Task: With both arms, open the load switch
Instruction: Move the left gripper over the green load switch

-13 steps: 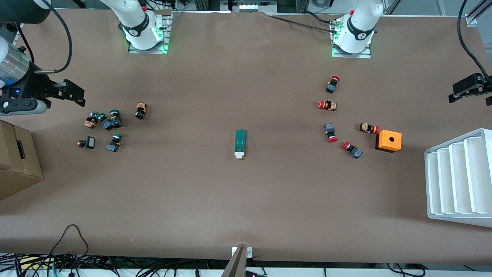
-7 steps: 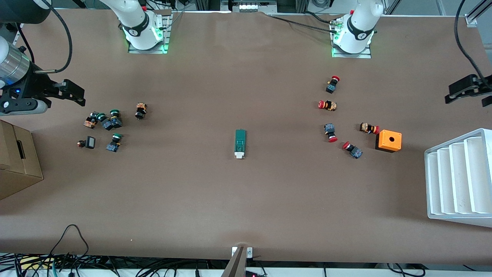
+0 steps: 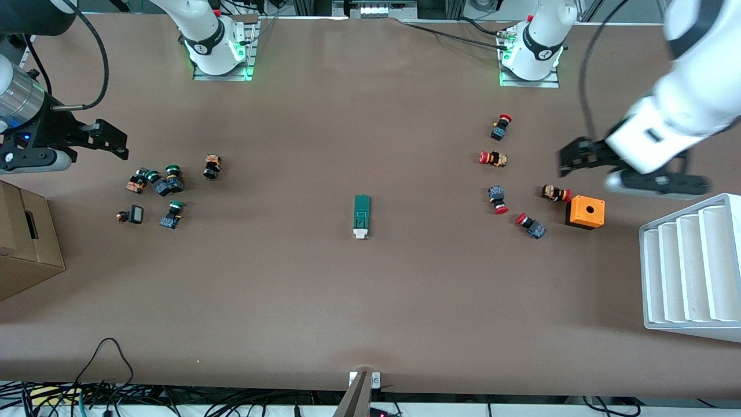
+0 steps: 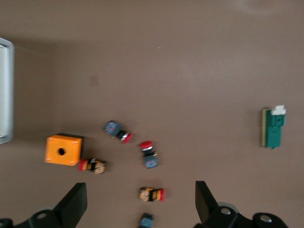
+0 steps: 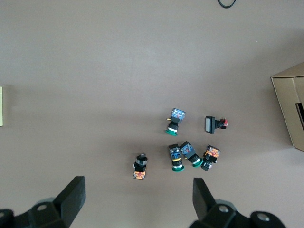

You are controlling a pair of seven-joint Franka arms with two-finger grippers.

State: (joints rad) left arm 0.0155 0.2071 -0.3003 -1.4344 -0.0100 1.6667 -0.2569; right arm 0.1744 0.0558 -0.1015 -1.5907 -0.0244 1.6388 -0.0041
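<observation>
Left tool [image 3: 570, 159] open, blurred, over red push buttons [image 3: 557, 193]; right tool [image 3: 110, 139] open.

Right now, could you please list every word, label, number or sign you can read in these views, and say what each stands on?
None can be read.
Round emblem on each arm's base band: too small to read.
Load switch, orange cube, cardboard box: no text visible.
</observation>
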